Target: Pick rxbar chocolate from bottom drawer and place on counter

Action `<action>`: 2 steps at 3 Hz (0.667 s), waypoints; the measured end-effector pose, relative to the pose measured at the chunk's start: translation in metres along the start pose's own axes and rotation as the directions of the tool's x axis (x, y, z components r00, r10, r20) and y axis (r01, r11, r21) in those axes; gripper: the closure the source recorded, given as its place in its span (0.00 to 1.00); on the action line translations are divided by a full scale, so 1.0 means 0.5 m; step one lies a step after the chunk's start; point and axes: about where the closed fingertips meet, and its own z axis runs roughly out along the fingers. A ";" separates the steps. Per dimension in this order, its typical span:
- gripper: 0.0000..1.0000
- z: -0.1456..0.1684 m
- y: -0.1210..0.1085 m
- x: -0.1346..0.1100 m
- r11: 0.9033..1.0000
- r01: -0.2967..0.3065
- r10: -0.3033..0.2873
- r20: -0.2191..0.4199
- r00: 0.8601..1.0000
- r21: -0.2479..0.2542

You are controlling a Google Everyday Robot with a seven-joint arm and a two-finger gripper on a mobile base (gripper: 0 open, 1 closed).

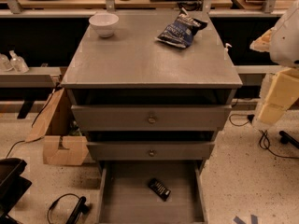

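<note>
The rxbar chocolate [159, 189], a small flat black bar, lies at an angle on the floor of the bottom drawer [126, 199]. The drawer is pulled open at the foot of the grey cabinet. The counter [140, 59] is the cabinet's broad grey top. My gripper [279, 90] shows as pale yellow and white parts at the right edge of the view. It is higher than the cabinet's top, well to the right of the cabinet, far from the bar and holding nothing that I can see.
A white bowl [103, 24] stands at the counter's back left and a dark blue snack bag [180, 30] at its back right. Two shut drawer fronts [152, 119] sit above the open drawer. A cardboard box [56, 129] and cables [70, 208] lie on the floor to the left.
</note>
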 end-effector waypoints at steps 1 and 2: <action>0.00 0.000 0.000 0.000 1.000 0.000 0.000 0.000 1.000 0.000; 0.00 0.036 -0.005 0.009 1.000 -0.015 0.015 0.023 1.000 0.008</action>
